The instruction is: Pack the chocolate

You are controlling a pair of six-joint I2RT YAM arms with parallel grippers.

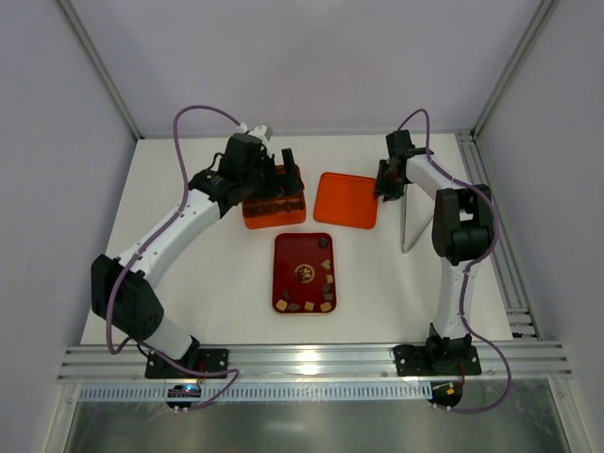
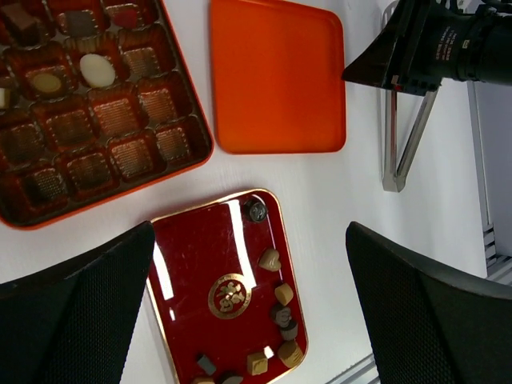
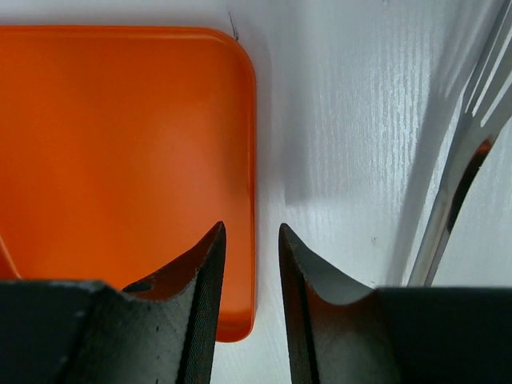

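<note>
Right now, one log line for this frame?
left pincer open, empty, near orange grid box | right pincer slightly open, empty, over orange lid edge | chocolates on red tray, some boxed | tongs unheld

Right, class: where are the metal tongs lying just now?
In the top view, the metal tongs lie on the table's right side, just right of the orange lid and beside the right arm.

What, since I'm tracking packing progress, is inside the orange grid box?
The orange box holds a cream-white oval, a tan oval and dark pieces toward one end; other visible cells look empty. The left gripper hides part from above.
</note>
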